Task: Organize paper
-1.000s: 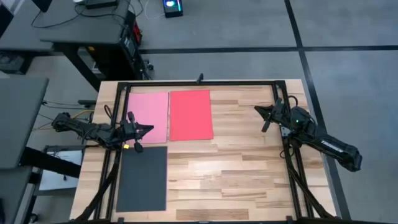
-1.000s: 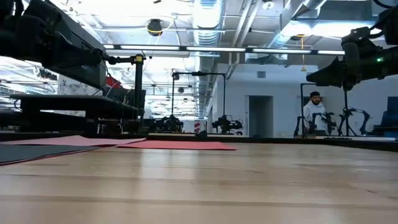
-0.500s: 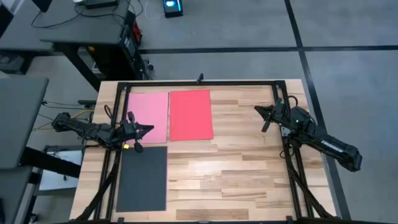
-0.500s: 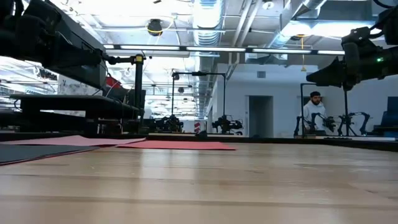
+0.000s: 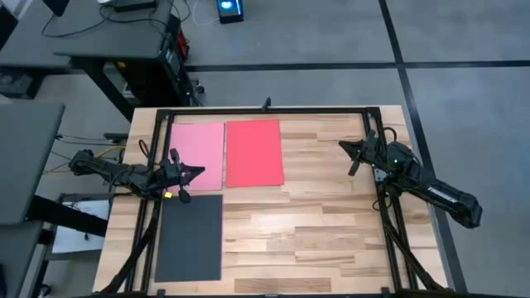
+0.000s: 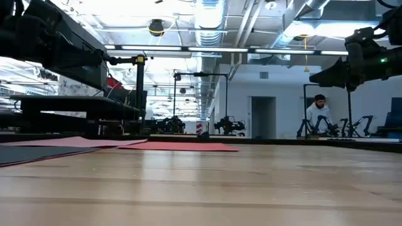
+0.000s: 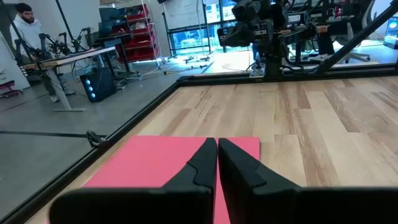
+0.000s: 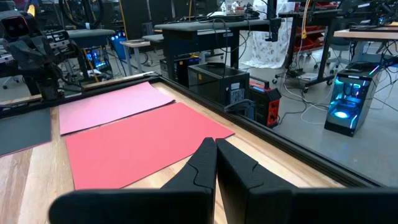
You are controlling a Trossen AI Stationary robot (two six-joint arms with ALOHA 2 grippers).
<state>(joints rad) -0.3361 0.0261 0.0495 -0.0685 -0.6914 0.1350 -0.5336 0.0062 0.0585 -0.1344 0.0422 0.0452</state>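
Nothing on the wooden worktop (image 5: 331, 223) has changed over the last second: both arms and every sheet sit exactly where they were, and only a person in the room beyond the table has shifted a little.

The flat pink sheet of paper (image 5: 197, 155) lies near the far left corner of the worktop, and the flat red sheet of paper (image 5: 253, 153) lies just beside it, their long edges about parallel, touching or nearly so. The dark grey sheet of paper (image 5: 190, 237) lies apart from them along the left edge, toward the near left corner. No blue sheet shows.

The left gripper (image 5: 195, 171) hangs over the left side of the pink sheet, just above the dark grey one, its fingers (image 7: 211, 163) pressed together and holding nothing. The right gripper (image 5: 345, 147) waits near the right edge of the worktop, well apart from the red sheet, its fingers (image 8: 211, 163) also pressed together and empty.

This stillness suggests that the work is either paused or not yet under way, since the three sheets are spread out and no sheet is being gripped.
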